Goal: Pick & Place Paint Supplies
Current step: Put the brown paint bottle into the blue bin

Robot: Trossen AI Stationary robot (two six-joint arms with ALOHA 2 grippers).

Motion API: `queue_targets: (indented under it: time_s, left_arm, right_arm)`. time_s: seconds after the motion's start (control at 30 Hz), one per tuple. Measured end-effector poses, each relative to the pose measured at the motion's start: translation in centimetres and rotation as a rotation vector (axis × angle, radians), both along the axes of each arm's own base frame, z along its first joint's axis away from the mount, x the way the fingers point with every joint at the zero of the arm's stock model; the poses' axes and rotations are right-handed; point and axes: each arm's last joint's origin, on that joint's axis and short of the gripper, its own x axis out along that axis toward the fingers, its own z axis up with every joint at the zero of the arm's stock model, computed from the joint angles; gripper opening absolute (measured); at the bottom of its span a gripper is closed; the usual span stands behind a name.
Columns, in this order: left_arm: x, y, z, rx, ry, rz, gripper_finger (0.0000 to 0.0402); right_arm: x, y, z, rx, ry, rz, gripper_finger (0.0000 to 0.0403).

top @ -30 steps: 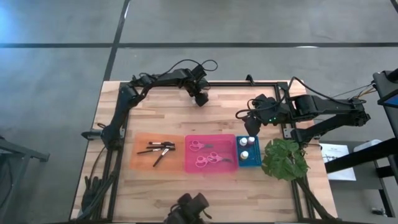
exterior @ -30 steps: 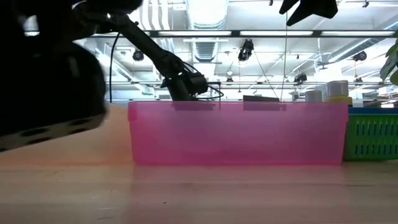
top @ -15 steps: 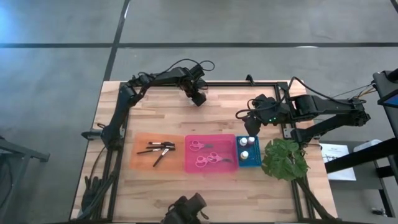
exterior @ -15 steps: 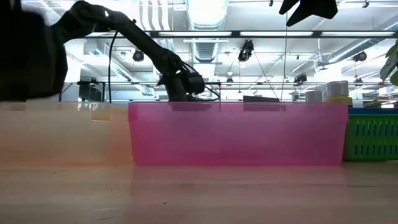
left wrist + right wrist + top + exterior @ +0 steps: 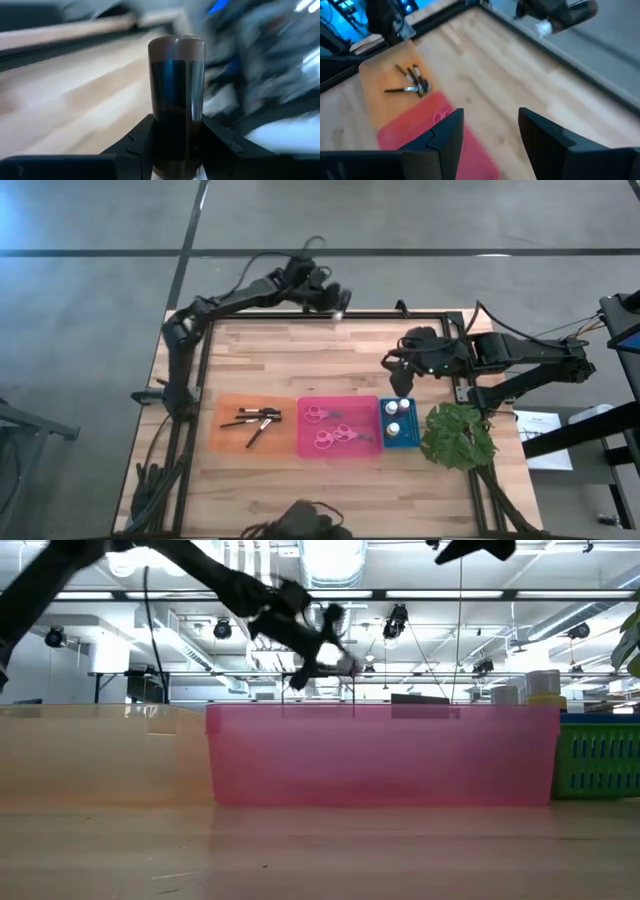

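Though apart, two scissors (image 5: 322, 414), four bottles (image 5: 393, 407)

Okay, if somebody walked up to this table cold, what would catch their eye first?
Probably the row of bright trays along the near side of the table: an orange tray with dark brushes, a pink tray with two pairs of scissors, and a small blue tray with paint bottles. Next, the left gripper at the far edge, clamped on a dark bottle, while the right gripper hangs open beyond the blue tray.
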Motion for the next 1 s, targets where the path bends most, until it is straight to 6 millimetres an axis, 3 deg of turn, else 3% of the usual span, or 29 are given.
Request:
queue_targets:
  time_s: [0.17,0.3,0.43,0.53,0.77,1.0]
  left_arm:
    - [-1.3,-3.1,4.4,-0.036,-0.419,0.263,0.0127]
    - [-3.0,-7.4,5.4,-0.077,-0.659,0.496,0.0127]
    - [-3.5,-11.4,4.9,-0.111,-0.722,0.666,0.0127]
    - [-3.3,-13.1,5.4,-0.142,-0.815,0.706,0.0127]
    - [-3.0,-14.8,5.7,-0.322,-0.874,0.713,0.0127]
    - [-3.5,-16.6,7.0,-0.395,-0.877,0.687,0.0127]
  right_arm:
    - [0.7,-0.2,0.7,-0.187,-0.025,0.025,0.0186]
    - [1.7,-0.3,1.3,-0.390,-0.024,0.072,0.0186]
    - [3.5,-0.2,1.6,-0.592,-0.012,0.126,0.0186]
    - [5.3,0.0,1.4,-0.698,0.006,0.173,0.0186]
    - [8.6,-0.1,-0.8,-0.880,0.179,0.133,0.0186]
    - [9.6,-0.1,0.1,-1.062,0.235,0.133,0.0186]
